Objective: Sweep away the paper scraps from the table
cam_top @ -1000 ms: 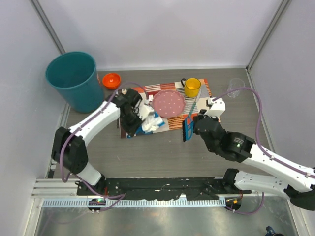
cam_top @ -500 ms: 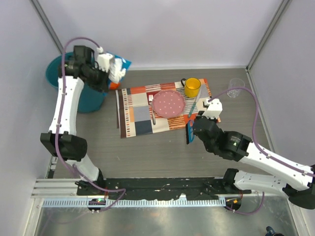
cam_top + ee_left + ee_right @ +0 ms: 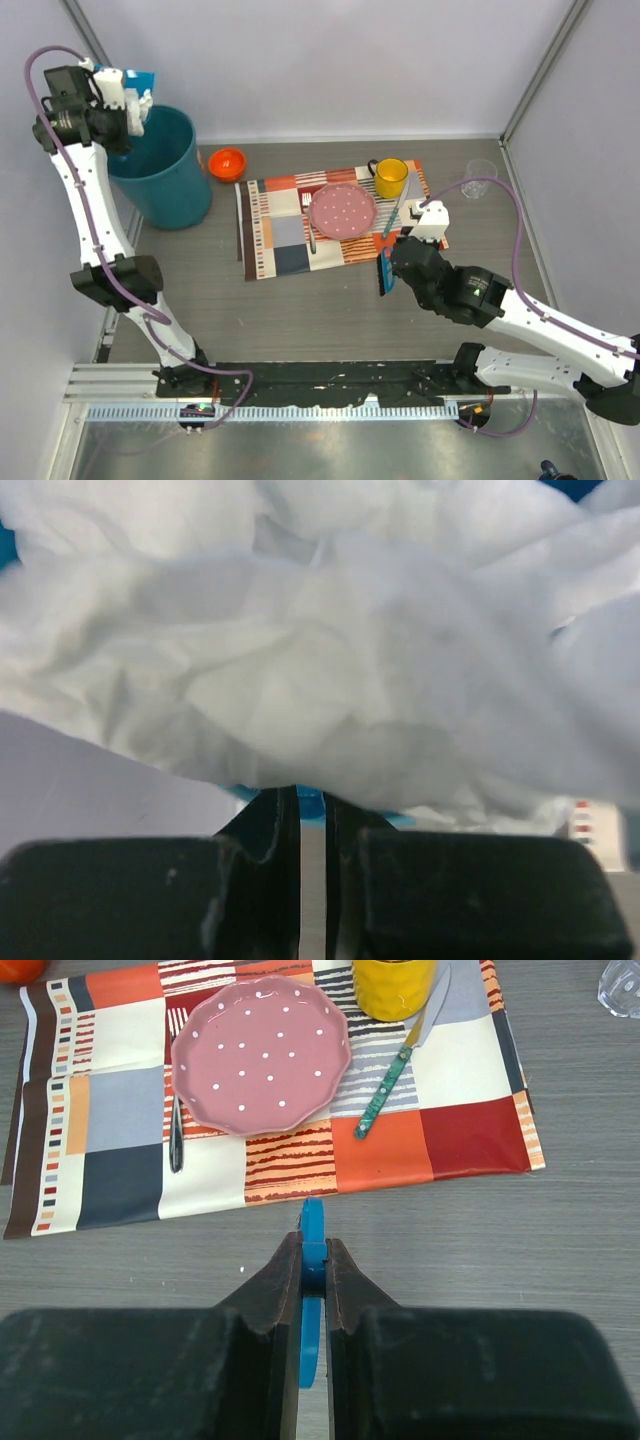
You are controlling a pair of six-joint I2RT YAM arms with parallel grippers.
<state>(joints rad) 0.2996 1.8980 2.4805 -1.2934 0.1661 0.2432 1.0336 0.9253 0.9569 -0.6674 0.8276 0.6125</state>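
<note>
Within the last second the left hand (image 3: 311, 810), pinching the blue dustpan (image 3: 145, 78), has swung from the placemat (image 3: 285, 245) up over the teal bin (image 3: 165, 190). The paper scraps (image 3: 330, 650) still heap in the dustpan, so only tipping seems left. The right hand (image 3: 313, 1270) stays clamped on the blue brush (image 3: 313, 1222) over the table (image 3: 300, 310).
</note>
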